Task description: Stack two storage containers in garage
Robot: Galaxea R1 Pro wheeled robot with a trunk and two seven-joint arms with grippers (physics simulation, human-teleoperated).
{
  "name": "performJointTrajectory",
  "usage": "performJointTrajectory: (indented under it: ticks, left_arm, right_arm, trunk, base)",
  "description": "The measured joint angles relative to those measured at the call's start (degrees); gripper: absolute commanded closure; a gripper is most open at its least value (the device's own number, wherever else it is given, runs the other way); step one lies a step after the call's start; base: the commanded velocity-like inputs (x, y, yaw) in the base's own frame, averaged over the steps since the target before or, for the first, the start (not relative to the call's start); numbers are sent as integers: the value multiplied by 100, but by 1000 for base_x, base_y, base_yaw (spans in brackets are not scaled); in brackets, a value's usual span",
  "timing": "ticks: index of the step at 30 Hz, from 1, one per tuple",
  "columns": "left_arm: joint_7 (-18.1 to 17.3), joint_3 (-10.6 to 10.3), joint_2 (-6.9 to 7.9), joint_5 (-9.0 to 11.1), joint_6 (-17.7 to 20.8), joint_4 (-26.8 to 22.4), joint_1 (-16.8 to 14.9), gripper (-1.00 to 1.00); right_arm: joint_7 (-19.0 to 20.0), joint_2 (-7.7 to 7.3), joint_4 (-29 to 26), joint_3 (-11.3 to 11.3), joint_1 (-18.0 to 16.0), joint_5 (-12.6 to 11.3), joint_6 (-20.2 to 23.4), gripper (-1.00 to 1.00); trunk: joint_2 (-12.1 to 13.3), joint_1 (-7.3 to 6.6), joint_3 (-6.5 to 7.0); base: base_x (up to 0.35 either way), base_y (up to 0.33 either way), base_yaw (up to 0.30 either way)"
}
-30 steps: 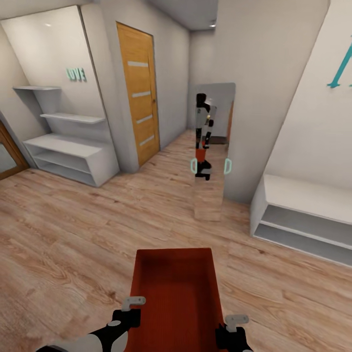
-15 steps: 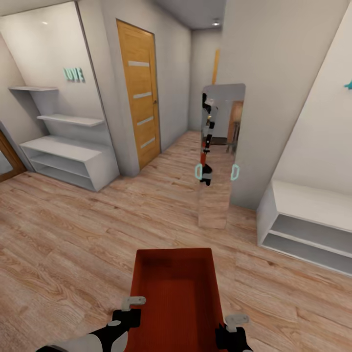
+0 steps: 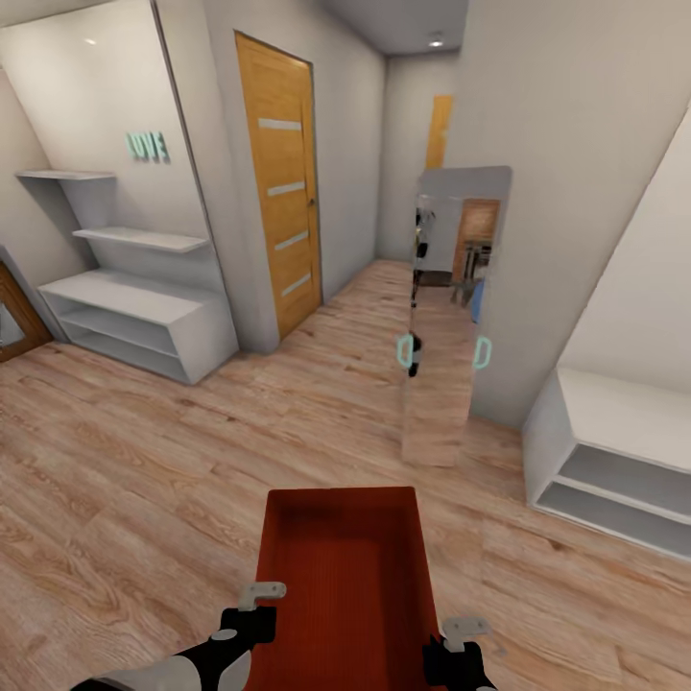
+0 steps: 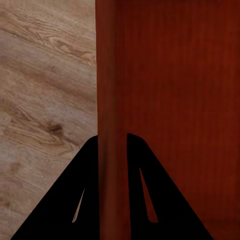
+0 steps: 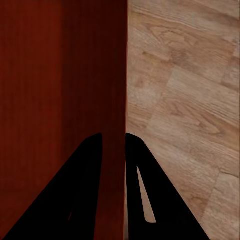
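Note:
I hold one orange-red storage container (image 3: 341, 576) low in front of me, open side up, above light wood planks. My left gripper (image 3: 251, 614) is shut on its left wall, and the left wrist view shows the fingers (image 4: 80, 190) straddling that wall (image 4: 112, 75). My right gripper (image 3: 459, 645) is shut on the right wall, which runs between the fingers (image 5: 82, 190) in the right wrist view (image 5: 112, 75). The other storage container and the garage are out of view.
A hallway lies ahead. An orange wooden door (image 3: 283, 182) stands at the left of a narrow corridor (image 3: 379, 288). White shelves (image 3: 134, 297) line the left wall. A tall mirror (image 3: 446, 317) leans on the right corner, with a low white shelf unit (image 3: 614, 441) to its right.
The whole view has shifted: the mirror and right shelf unit slid rightward and the corridor opened up, so the camera moved. The container stays gripped the same way.

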Motion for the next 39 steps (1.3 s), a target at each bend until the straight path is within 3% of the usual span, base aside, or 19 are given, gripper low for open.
performJointTrajectory:
  ticks: [11,22,39]
  left_arm:
    - [-2,-2,0,1,-1,1,0,100]
    - [-2,-2,0,2,-1,0,0,100]
    - [-59,51,49,-52,9,-5,0,100]
  right_arm:
    - [-2,0,-3,1,3,-2,1,100]
    - [-3,0,-2,2,2,-2,1,100]
    - [-65,54,10,-1,1,23,-4,100]
  trunk:
    - [0,0,0]
    - [0,0,0]
    - [0,0,0]
  base:
    - [317,139,27]
    - [316,155,173]
    - [315,82,7]
